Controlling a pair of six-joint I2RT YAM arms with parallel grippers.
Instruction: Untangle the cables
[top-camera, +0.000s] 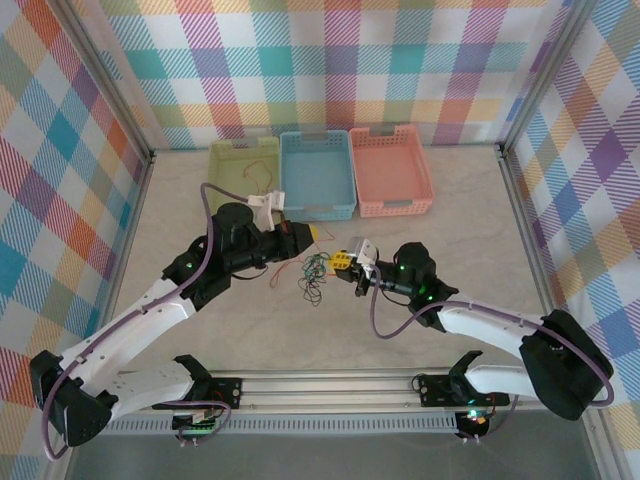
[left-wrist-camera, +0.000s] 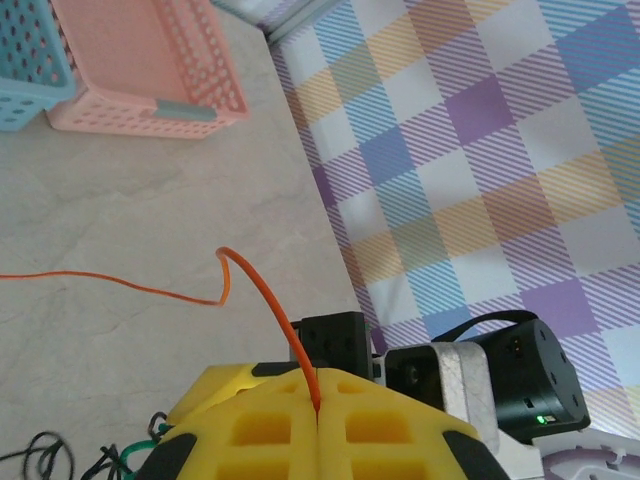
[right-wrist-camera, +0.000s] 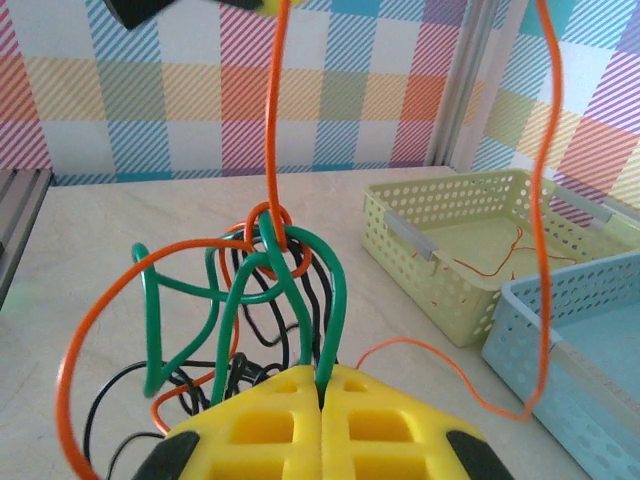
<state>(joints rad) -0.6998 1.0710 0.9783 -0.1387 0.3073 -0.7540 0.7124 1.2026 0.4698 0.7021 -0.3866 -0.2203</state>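
The cables hang in a tangle (top-camera: 315, 272) above the table between my two grippers. My left gripper (top-camera: 312, 234) is shut on an orange cable (left-wrist-camera: 262, 298), which rises from between its yellow pads (left-wrist-camera: 380, 430) and trails left across the table. The right gripper (right-wrist-camera: 321, 385) is shut on a green cable (right-wrist-camera: 335, 290). That green cable loops up and is knotted with the orange cable (right-wrist-camera: 271, 130) and a black cable (right-wrist-camera: 250, 322). From the knot the orange cable runs straight up toward the left gripper.
Three baskets stand in a row at the back: yellow-green (top-camera: 232, 172), blue (top-camera: 317, 178) and pink (top-camera: 391, 172). A thin orange wire (right-wrist-camera: 492, 266) lies in the yellow-green one. Checked walls close in the table on three sides.
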